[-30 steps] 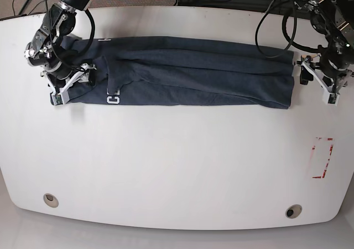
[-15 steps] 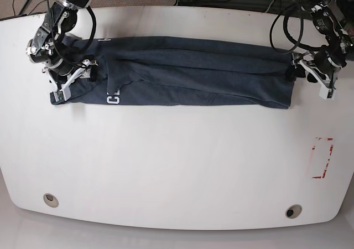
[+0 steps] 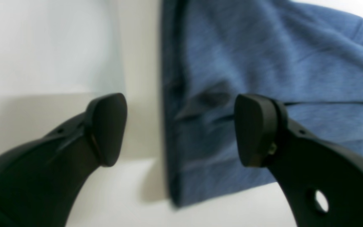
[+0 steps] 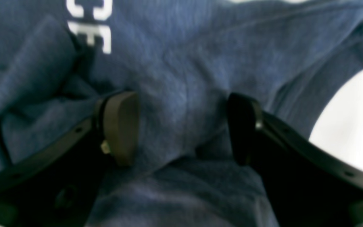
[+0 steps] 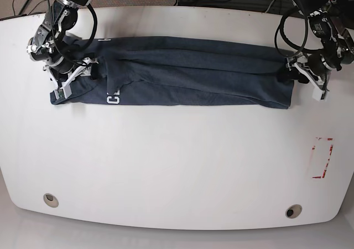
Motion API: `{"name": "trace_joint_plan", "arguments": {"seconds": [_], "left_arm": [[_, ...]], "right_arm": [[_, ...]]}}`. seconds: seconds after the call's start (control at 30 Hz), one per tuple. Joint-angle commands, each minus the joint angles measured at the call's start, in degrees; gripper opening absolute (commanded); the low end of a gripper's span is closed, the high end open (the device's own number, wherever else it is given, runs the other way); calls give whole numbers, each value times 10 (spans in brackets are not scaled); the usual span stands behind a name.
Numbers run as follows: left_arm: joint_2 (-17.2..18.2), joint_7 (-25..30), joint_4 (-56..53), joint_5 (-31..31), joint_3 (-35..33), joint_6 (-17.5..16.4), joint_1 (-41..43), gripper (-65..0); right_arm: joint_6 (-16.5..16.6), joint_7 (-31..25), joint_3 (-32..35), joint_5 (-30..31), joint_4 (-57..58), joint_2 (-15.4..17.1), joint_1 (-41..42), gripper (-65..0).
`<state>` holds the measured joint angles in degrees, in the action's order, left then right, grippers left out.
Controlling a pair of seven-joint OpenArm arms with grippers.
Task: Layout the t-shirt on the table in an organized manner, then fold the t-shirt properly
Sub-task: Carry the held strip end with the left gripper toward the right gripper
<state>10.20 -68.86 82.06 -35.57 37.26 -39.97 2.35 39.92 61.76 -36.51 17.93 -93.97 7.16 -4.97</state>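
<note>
The dark blue t-shirt (image 5: 188, 72) lies as a long folded band across the far half of the white table (image 5: 177, 166), with white letters near its left end. My left gripper (image 5: 293, 76) is at the shirt's right end. In the left wrist view it (image 3: 180, 129) is open and straddles the cloth's edge (image 3: 263, 56): one finger over bare table, the other over fabric. My right gripper (image 5: 77, 77) is over the shirt's left end. In the right wrist view it (image 4: 181, 126) stands open with the fabric (image 4: 181, 63) lying below its pads.
A small red-outlined rectangle (image 5: 322, 157) marks the table at the right. Two round grommet holes (image 5: 50, 199) (image 5: 293, 211) sit near the front edge. Cables and dark equipment lie beyond the table's far edge.
My left gripper has moved in from beside the shirt's right end until it straddles the edge. My right gripper has shifted slightly toward the far side over the left end.
</note>
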Motion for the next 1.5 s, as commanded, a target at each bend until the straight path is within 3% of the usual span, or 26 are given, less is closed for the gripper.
{"name": "trace_joint_plan", "arguments": {"seconds": [0.0,0.2,0.27,0.33,0.53,0.63,0.93,1.47], "left_arm": [[2,-9,1,4,-11,0,-3,-144],[-7,-9,4,2,-32,0,-4,-150],[-11,-9,4,3,-32,0,-4,-192],[-11,-9,3,4,-32,0,-4,-258],[-9,-6,2,5,-51,0,-5,-562],[-8,-6,8,12,-60,0,-4,-636],[-12,12,101,66,-62,0,4,-639],[1,10,197,77,-62,0,29,-650]], "right_arm": [[1,-9,-2,7,-11,6,6,-235],[1,-9,-2,7,-11,5,5,-235],[1,-9,-2,7,-11,5,5,-236],[1,-9,-4,7,-11,5,5,-238],[1,-9,-5,7,-11,5,5,-309],[1,-9,-5,7,-11,6,5,-350],[1,-9,-3,7,-11,6,5,-411],[1,-10,-3,3,-8,10,10,-412]]}}
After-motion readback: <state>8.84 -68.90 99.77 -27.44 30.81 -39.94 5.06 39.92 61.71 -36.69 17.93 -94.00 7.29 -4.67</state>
